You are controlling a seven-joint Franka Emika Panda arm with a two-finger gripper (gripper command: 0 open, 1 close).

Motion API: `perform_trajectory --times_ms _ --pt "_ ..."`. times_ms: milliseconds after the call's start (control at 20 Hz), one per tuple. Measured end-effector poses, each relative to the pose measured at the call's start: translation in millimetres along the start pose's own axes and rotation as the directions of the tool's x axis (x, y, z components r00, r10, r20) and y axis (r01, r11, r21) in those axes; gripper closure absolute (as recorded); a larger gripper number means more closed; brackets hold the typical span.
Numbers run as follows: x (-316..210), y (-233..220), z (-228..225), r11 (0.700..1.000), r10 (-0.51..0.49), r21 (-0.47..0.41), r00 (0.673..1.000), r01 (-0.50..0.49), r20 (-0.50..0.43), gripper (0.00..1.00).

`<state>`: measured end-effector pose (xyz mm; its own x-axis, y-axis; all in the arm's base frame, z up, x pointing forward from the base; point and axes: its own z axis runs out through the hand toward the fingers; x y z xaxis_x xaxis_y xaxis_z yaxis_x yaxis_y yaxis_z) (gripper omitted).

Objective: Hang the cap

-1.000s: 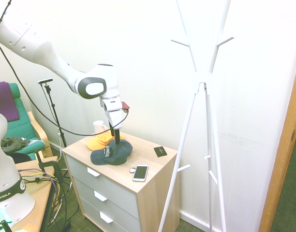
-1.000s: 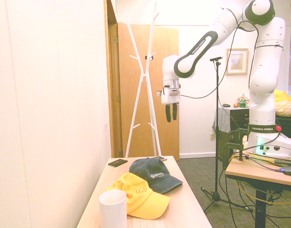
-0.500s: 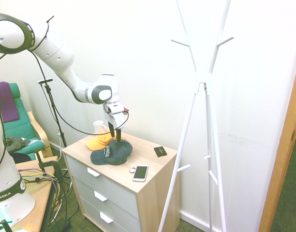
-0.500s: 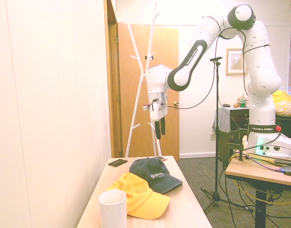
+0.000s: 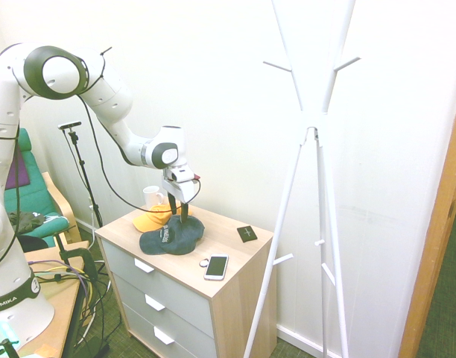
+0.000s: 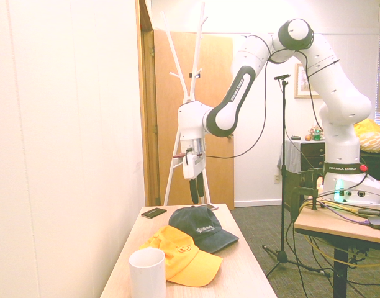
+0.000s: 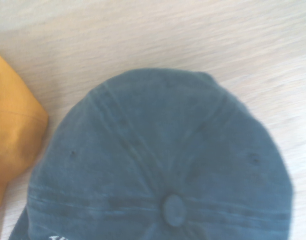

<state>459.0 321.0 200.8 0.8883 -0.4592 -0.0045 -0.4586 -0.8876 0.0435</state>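
Only the wrist view shows the cap's [image 7: 163, 165] top button beneath the spread-fingered, empty gripper [image 5: 184, 214].

cap [image 5: 172, 236] on dresser [image 5: 228, 268] | claw [image 5: 185, 216] above, seemingly apart | phone [image 5: 216, 266] near front edge

Bright, washed-out exterior views; softly blurred wrist view
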Motion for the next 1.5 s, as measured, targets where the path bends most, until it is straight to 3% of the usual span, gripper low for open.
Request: perform_trajectory --times_ms 600,650,1500 --pt "10.8 -17.5 23.2 0.997 -0.062 0.044 0.993 0.066 -0.099 0.00" --pt "11.3 -19.5 21.6 0.996 -0.065 0.046 0.992 0.070 -0.107 1.00" --pt "5.9 -23.9 20.6 0.994 -0.095 0.039 0.985 0.102 -0.140 1.00"
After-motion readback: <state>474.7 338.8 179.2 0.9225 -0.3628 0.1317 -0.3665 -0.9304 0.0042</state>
